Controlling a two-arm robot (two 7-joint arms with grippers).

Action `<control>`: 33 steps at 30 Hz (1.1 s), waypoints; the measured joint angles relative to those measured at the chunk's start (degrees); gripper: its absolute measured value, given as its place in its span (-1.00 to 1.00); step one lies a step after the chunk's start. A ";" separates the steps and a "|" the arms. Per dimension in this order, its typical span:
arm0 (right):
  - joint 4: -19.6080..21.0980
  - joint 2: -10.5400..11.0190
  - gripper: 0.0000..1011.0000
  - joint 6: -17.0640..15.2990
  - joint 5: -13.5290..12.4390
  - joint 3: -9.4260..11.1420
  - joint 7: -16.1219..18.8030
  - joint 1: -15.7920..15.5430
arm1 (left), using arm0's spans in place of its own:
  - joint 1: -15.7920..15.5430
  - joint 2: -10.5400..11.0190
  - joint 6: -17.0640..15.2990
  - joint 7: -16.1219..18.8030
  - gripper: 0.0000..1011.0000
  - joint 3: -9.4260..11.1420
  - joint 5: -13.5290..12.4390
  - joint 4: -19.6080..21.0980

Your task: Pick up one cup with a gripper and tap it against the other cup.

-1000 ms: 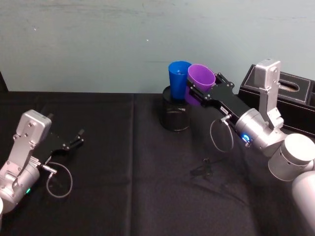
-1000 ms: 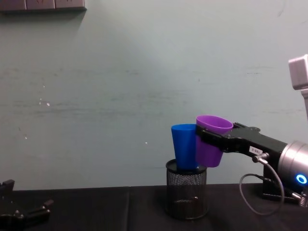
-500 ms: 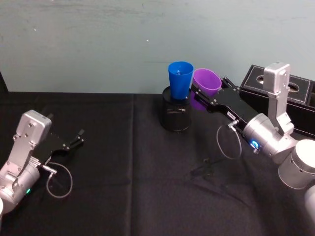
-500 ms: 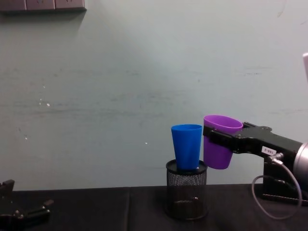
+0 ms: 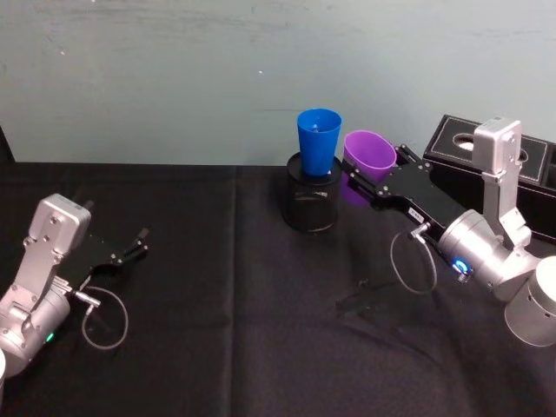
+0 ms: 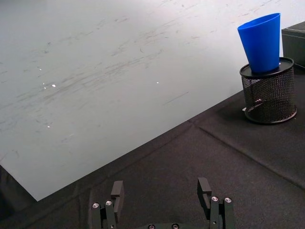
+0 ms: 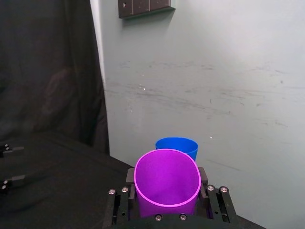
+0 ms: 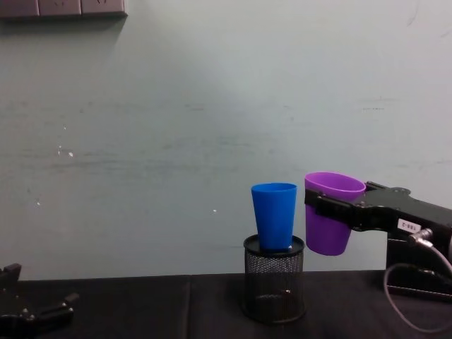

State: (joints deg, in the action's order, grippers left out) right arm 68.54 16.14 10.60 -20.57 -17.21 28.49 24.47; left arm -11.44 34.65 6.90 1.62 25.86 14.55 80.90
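Since a second ago the right gripper [image 8: 319, 206] has drawn back toward the robot's right, carrying the purple cup [image 8: 330, 222] off the blue cup [image 8: 275, 215]. They were touching then; now a sliver of wall shows between them. From where I stand, the flat black jaws are closed in only as far as the tumbler's width, one on each side just under its rolled rim, clamping it and nothing else. The purple cup hangs in the air just beside the blue one, mouth up, its long axis near upright with a slight tilt. The blue cup stands straight, mouth up, its base on top of the upturned black wire-mesh pen holder [image 8: 274, 282] on the black cloth [image 5: 217, 304]. Both cups are smooth plastic, tapering to a narrower base. The left gripper [image 6: 162, 191] hovers low over the cloth well off to the left, fingers spread apart, empty.
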 joint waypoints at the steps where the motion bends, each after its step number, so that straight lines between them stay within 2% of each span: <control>1: 0.24 0.15 0.45 0.06 -0.04 0.00 0.01 -0.19 | 0.01 0.00 0.00 0.00 1.00 0.00 0.00 0.00; 33: 0.15 0.09 0.45 0.16 -0.01 0.03 0.02 -0.11 | 0.01 0.00 0.01 0.00 1.00 0.00 0.00 0.00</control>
State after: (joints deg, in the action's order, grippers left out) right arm 68.69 16.23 10.75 -20.58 -17.17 28.50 24.36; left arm -11.43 34.65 6.91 1.62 25.86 14.55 80.90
